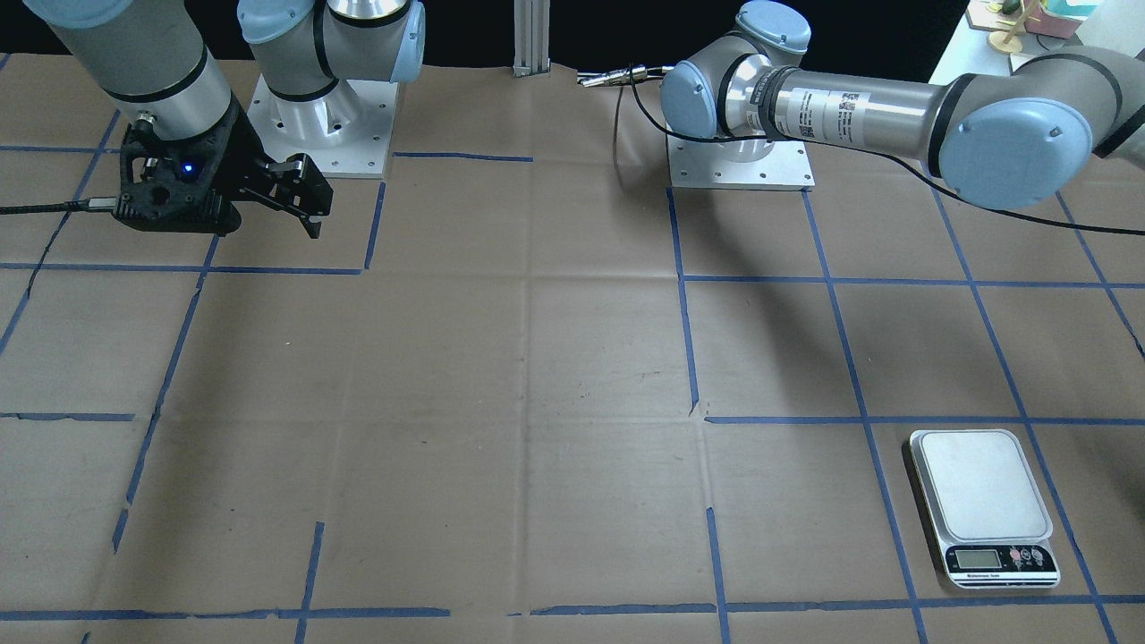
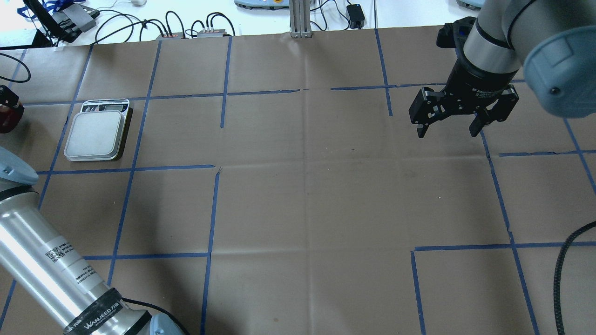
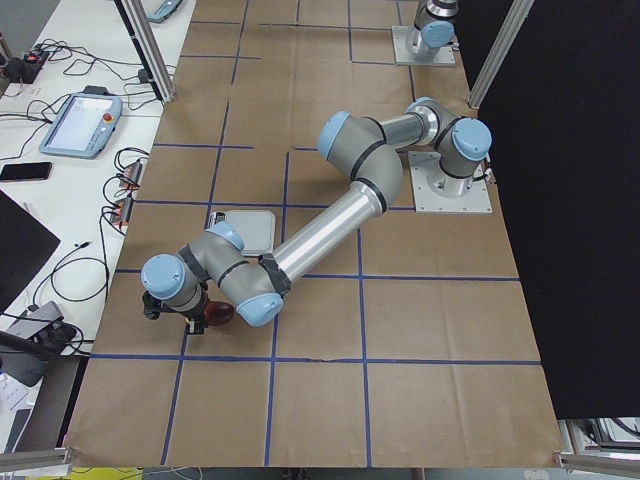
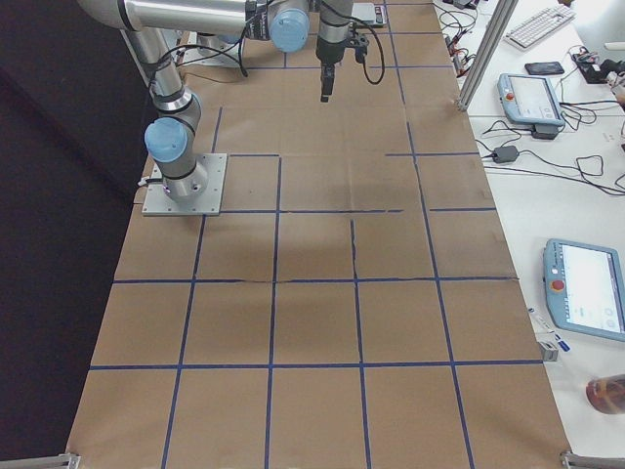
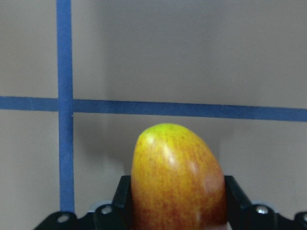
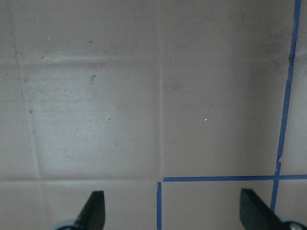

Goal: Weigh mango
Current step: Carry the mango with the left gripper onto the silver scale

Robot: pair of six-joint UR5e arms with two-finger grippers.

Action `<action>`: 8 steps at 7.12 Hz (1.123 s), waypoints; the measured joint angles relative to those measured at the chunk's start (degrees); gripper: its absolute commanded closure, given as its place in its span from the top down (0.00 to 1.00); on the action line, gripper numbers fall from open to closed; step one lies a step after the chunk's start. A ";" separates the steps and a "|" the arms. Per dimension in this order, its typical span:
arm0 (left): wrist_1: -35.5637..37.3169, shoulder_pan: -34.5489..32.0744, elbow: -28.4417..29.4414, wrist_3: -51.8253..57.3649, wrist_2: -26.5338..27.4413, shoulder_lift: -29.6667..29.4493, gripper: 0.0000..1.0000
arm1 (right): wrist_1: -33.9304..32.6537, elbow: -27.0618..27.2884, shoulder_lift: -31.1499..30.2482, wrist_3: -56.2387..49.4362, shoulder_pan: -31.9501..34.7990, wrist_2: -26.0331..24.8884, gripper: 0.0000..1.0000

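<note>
My left gripper [image 5: 178, 206] holds the mango [image 5: 177, 177], off the scale [image 2: 95, 135].
The mango sits clamped between its fingers, yellow tip forward, near the white scale's outer side; my right gripper [image 2: 448, 132] hangs wide open and empty, well apart from that scale.

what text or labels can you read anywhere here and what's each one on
"WANJEED", then blurred characters: black strap on the left arm.
kitchen scale front print: too small to read.
Left arm sticker: too small to read.
right pincer white print: blurred.
</note>
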 measured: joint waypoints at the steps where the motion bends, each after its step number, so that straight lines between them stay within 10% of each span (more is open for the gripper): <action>1: -4.26 -1.40 -3.24 -2.18 0.09 3.91 0.25 | 0.00 0.00 0.00 0.00 0.00 0.00 1.00; 6: 16.37 -11.87 -37.41 -17.42 0.15 20.11 0.31 | 0.00 0.00 0.00 0.00 0.00 0.00 1.00; 7: 20.40 -12.27 -41.90 -18.15 0.12 21.15 0.46 | 0.00 0.00 0.00 0.00 0.00 0.00 1.00; 8: 22.63 -12.42 -44.65 -18.51 0.04 21.73 0.99 | 0.00 0.00 0.00 0.00 0.00 0.00 1.00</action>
